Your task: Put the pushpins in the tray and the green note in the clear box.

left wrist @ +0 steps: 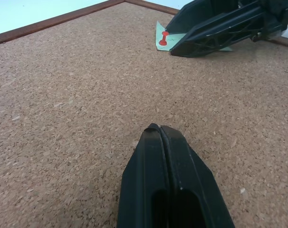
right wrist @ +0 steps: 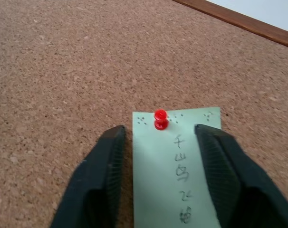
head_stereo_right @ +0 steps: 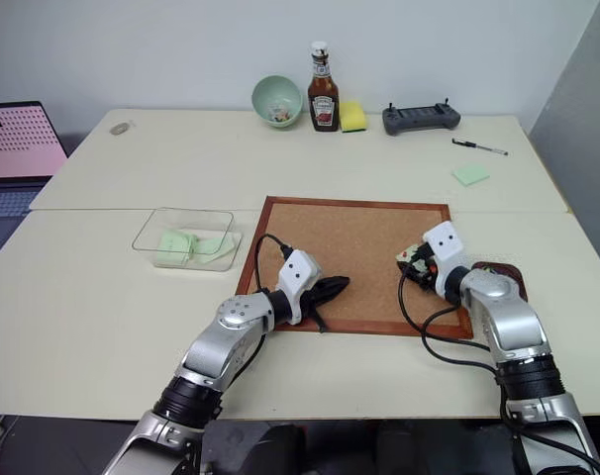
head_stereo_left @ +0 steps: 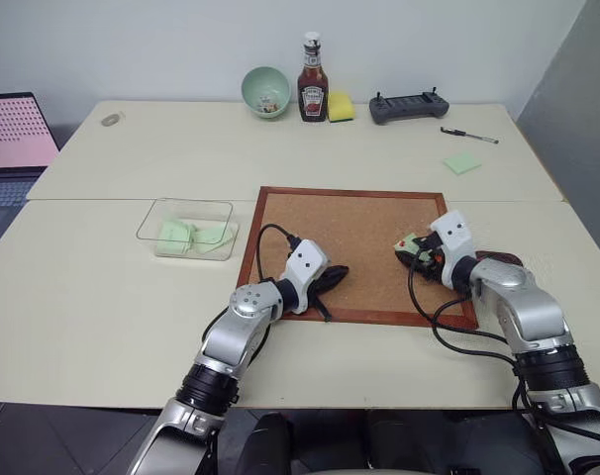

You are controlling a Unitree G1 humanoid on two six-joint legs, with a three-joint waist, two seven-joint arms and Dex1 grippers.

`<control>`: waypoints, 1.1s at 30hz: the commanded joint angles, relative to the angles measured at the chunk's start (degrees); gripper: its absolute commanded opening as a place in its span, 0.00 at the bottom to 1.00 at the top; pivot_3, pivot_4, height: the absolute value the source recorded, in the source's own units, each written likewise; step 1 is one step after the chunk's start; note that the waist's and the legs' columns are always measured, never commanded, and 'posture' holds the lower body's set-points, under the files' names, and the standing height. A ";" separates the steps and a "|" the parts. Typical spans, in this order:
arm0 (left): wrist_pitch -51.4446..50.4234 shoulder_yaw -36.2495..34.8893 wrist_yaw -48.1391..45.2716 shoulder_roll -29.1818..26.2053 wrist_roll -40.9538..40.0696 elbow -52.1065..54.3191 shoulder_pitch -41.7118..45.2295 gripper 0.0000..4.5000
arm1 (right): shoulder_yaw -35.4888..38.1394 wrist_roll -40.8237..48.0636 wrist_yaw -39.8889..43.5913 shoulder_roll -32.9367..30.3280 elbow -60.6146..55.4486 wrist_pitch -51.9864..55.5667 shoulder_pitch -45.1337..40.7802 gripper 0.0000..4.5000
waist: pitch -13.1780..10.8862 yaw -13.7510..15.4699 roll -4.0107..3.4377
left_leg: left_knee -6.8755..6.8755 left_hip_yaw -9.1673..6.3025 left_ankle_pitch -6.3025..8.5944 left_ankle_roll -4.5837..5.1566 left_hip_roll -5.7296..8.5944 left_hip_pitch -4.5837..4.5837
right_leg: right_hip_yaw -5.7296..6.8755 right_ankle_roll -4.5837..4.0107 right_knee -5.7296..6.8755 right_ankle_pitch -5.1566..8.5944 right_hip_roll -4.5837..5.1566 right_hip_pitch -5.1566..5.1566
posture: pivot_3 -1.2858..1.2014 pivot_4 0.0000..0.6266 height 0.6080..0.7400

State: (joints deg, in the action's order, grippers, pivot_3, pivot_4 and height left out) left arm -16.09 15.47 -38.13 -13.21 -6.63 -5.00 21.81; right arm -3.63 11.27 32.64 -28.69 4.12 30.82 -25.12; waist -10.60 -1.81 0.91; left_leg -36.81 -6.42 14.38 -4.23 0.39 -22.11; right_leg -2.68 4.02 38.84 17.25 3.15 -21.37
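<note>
Right claw (right wrist: 158, 156) half-open astride green note (right wrist: 175, 175), seemingly untouched.

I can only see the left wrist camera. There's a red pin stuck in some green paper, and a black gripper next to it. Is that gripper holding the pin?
Observer: No. In the right wrist view the right gripper is open, with one finger on each side of the green note. The red pushpin stands untouched just past the fingertips.
Operator: Where does the pin go?
Observer: Into the tray, a dark dish off the right edge of the corkboard, partly hidden behind the right arm.
Operator: And the paper?
Observer: Into the clear box, left of the corkboard. It has green papers inside.
</note>
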 commanded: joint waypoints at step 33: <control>-1.12 1.49 -0.53 0.58 0.94 -0.46 -1.38 0.00 | 5.30 2.77 3.18 -1.39 -11.42 0.98 0.15 0.01 | 0.01 -0.01 -0.01 | 0.02 -0.01 0.00 0.00 -0.01 0.01 | 0.00 0.00 0.00 0.00 0.00 0.00 | 0.52 0.24 1.00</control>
State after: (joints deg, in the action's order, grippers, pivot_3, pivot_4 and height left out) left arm -16.22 15.48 -38.15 -13.01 -6.23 -4.66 21.29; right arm -1.84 12.38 36.08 -28.97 -3.40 31.03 -24.91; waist -10.59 -1.82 0.90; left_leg -36.79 -6.43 14.38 -4.23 0.38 -22.10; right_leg -2.68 4.02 38.84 17.25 3.15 -21.37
